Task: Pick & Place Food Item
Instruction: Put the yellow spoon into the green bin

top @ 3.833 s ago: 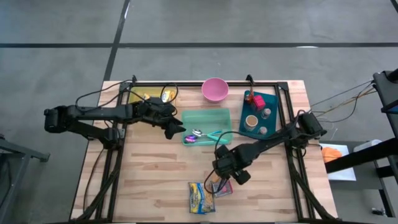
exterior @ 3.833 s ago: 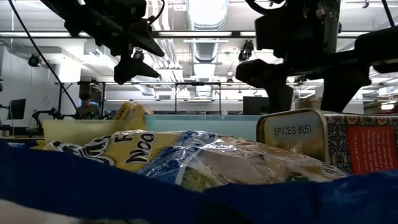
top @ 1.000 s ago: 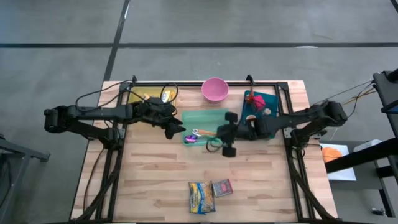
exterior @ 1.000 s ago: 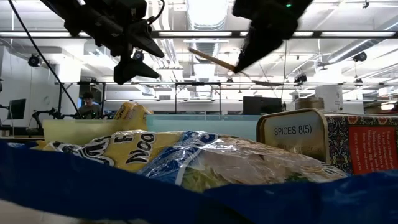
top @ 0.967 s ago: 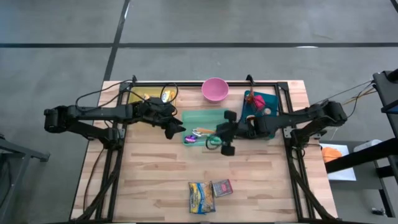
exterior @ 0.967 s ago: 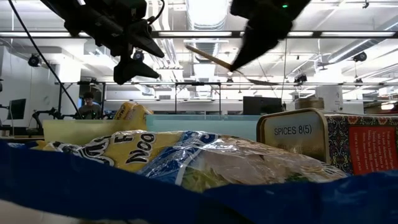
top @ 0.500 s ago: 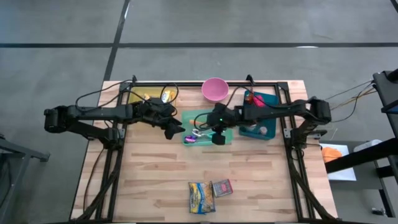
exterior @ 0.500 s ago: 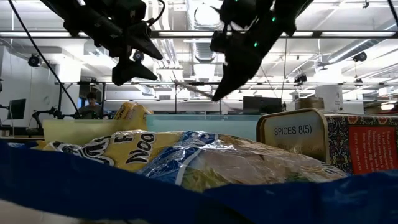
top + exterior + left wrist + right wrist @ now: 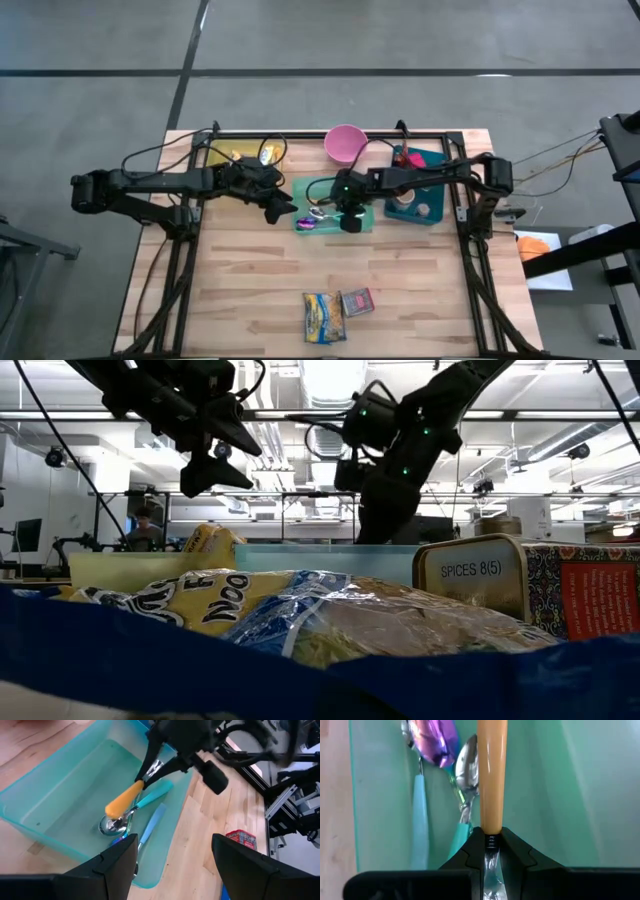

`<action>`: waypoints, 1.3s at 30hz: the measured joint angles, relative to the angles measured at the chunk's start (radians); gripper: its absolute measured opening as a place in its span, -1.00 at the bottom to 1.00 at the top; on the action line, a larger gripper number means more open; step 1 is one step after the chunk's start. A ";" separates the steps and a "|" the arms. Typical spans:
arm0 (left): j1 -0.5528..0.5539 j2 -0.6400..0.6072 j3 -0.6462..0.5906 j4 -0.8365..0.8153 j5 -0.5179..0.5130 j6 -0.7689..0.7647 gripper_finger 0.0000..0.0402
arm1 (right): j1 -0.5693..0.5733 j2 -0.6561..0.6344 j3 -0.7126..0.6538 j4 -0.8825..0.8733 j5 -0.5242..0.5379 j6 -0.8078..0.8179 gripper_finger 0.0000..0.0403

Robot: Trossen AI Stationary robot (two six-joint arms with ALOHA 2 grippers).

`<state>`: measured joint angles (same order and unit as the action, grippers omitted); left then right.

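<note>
Utensil [image 9: 492,775] with orange handle sits clamped between right gripper [image 9: 491,851] jaws.

Orange-handled utensil [image 9: 492,775] working end hidden between the end effector fingers

right claw [image 9: 345,212] and spoons [image 9: 122,822] crowding teal bin [image 9: 330,186], its far half seemingly free

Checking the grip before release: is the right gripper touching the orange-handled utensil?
Touching. The right wrist view shows the right gripper clamped on the orange-handled utensil, with no gap, above the teal bin.
</note>
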<state>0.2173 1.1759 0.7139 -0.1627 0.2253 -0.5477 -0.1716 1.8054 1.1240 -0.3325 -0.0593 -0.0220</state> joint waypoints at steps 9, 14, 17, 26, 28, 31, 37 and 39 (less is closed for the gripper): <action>0.000 0.000 0.000 0.000 0.000 0.000 0.31 | -0.003 0.045 0.001 -0.014 -0.068 0.022 -0.87; 0.000 0.000 0.000 0.000 0.000 0.000 0.31 | -0.003 0.045 0.001 -0.024 -0.075 0.022 -0.87; 0.000 0.000 0.000 0.000 0.000 0.000 0.31 | -0.006 0.045 0.001 -0.023 -0.078 0.022 -0.87; 0.000 0.000 0.000 0.000 0.000 0.000 0.31 | -0.006 0.060 0.000 -0.029 -0.107 0.022 -0.87; 0.000 0.000 0.000 0.000 0.000 0.000 0.31 | -0.006 0.060 0.000 -0.031 -0.107 0.024 -0.87; 0.000 0.000 0.000 0.000 0.000 -0.001 0.31 | -0.006 0.059 0.000 -0.030 -0.111 0.025 -0.87; 0.000 0.000 0.000 0.000 0.000 -0.001 0.31 | -0.005 0.058 0.000 -0.030 -0.144 0.057 -0.64; 0.000 0.000 0.000 0.000 0.001 -0.001 0.31 | -0.005 0.058 0.000 -0.030 -0.144 0.097 -0.49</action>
<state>0.2172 1.1759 0.7139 -0.1627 0.2260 -0.5484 -0.1768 1.8633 1.1240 -0.3626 -0.2031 0.0747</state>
